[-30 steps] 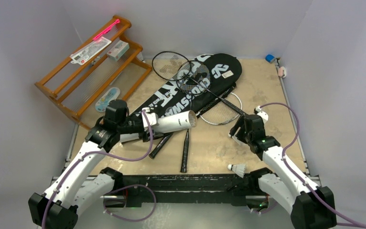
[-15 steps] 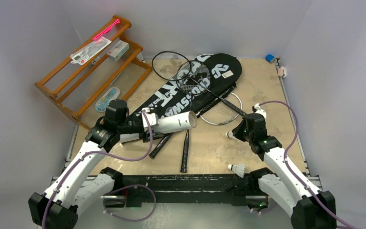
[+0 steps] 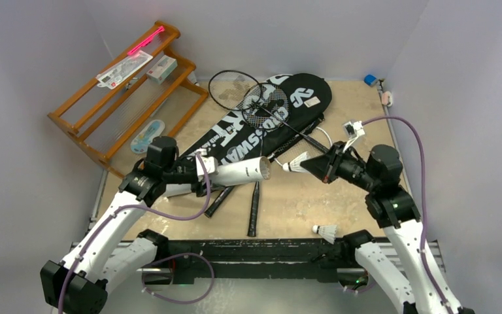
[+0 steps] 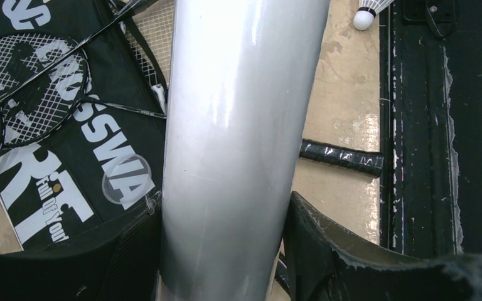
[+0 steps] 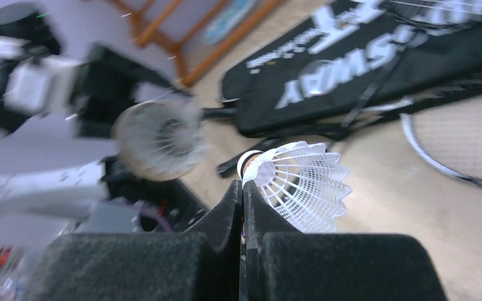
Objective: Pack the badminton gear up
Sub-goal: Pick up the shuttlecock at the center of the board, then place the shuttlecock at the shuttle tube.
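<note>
White feathers mark the shuttlecock (image 3: 297, 163) (image 5: 298, 182), which hangs in the air over the middle of the table (image 3: 301, 203), pinched at the edge of its skirt by the clenched right gripper (image 3: 315, 165) (image 5: 243, 207). Its cork end points left at the open mouth of the tube (image 3: 238, 172) (image 4: 238, 125), near it but not touching. The tube lies almost level above the table, its mouth toward the right arm, and the left gripper (image 3: 199, 170) (image 4: 226, 251) grasps it with one finger pressed to each side of its middle. A second shuttlecock (image 3: 327, 231) (image 4: 367, 12) lies on its side on the table, close to the near edge and well apart from both grippers. Behind the tube a single black cover lies flat, running from the left arm toward the back wall, with the rackets (image 3: 265, 104) crossed on top of it; one white-rimmed head shows partly from under its right edge. Two black handles (image 3: 255, 206) rest on the bare table below the tube. A wooden rack (image 3: 91, 121) stands at the back left, holding small packets (image 3: 124, 69) and a pink stick (image 3: 145, 40).
</note>
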Available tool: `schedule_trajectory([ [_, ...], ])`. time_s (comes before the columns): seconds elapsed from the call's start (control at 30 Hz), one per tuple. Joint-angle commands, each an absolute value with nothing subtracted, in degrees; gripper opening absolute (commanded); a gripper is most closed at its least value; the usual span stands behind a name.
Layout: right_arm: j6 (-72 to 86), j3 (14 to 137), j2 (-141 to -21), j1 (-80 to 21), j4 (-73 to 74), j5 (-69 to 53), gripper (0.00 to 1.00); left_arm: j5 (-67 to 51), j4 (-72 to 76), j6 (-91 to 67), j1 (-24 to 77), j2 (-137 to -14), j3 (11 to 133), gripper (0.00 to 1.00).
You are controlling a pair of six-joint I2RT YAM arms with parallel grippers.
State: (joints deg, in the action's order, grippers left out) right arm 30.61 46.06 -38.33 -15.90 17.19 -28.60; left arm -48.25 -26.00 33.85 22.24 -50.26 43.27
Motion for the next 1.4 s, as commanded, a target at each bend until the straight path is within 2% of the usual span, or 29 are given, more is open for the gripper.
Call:
schedule_trajectory([
  [0.0,31.2,50.3,-36.0,-15.7,14.3,-47.3,0.0,-51.4,-25.5,35.7,22.0,-50.4,45.4,0.35],
  [0.37,30.8,53.4,-35.0,-15.7,13.9,-50.9,0.0,-52.9,-25.6,36.0,22.0,-51.3,45.5,0.35],
  [0.83,35.8,50.6,-40.2,-17.2,3.0,-48.5,0.0,-53.4,-25.8,36.1,22.0,-52.3,45.6,0.35],
  [0.93,35.4,50.0,-41.9,-21.1,1.8,-44.8,0.0,-53.3,-25.8,36.1,22.0,-52.4,45.7,0.35],
  [1.07,32.2,50.3,-45.4,-31.2,2.0,-34.4,0.0,-53.0,-25.8,35.9,22.0,-52.6,45.8,0.35],
  [1.23,31.0,48.7,-49.4,-38.5,0.2,-23.0,0.0,-52.6,-25.7,35.7,22.0,-52.4,45.7,0.35],
  [1.37,31.0,48.0,-52.5,-42.4,-3.8,-22.0,0.0,-52.7,-25.7,35.6,21.9,-52.4,45.7,0.35],
])
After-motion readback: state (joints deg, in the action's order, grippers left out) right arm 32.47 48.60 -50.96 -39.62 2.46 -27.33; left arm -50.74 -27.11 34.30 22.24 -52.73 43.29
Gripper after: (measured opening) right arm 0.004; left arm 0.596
